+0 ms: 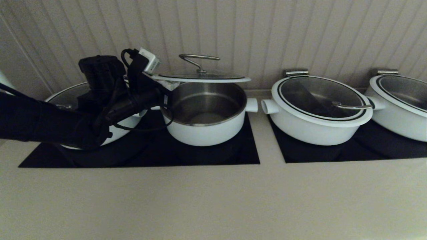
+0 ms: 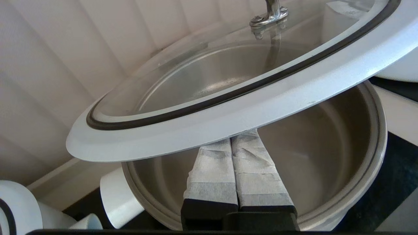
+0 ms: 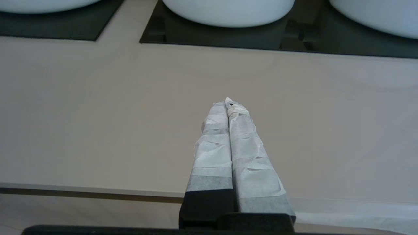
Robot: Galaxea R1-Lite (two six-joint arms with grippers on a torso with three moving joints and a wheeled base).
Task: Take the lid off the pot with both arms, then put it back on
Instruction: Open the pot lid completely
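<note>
round clear glass lid with white rim [image 1: 203, 77] propped above deep white steel-lined pot [image 1: 206, 115] | left gripper [image 2: 240, 138] under rim, jaws together | right gripper [image 3: 228, 102] near counter, jaws together | no readable writing

Lid [image 1: 203, 77] off pot [image 1: 206, 115], tilted above it, front edge up.
Lid rim rests on left gripper's [image 2: 235, 140] closed fingertips; pot open.

— Head view: set high, facing forward and down over the counter [image 1: 213, 200], toward the panelled wall [image 1: 300, 33], taking in the whole row of cookware.
— Left wrist view: very close, under the lid [image 2: 228, 107], over the pot [image 2: 359, 156]; both shared with head view.
— Right wrist view: low, near counter's front edge.
</note>
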